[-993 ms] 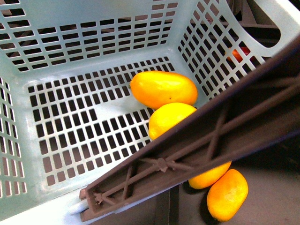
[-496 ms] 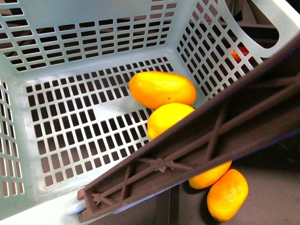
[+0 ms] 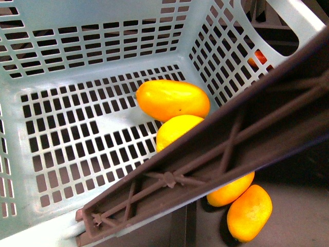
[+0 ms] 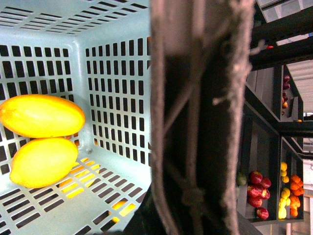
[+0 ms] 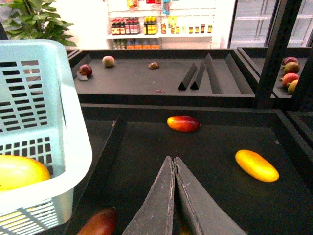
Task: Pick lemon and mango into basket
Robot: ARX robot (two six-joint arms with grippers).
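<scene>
**Smooth fruit, moulded plastic, matt dark trays**

The basket (image 3: 77, 67) looks like moulded light turquoise plastic, its slotted walls and base smooth with a soft sheen. Its handle (image 3: 216, 154) is brown plastic, ribbed and cross-braced, dull in finish. The mango (image 3: 172, 99) has smooth yellow-orange skin with a slight gloss; the lemon (image 3: 175, 131) is smooth too, bright yellow and a little waxy. In the right wrist view, the right claw (image 5: 173, 196) shows flat, matt grey fingers, and the display tray (image 5: 215, 142) is matt black.

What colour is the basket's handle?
Brown, with a ribbed cross-braced underside; the handle shows best in the front view, crossing over the turquoise basket.
</scene>
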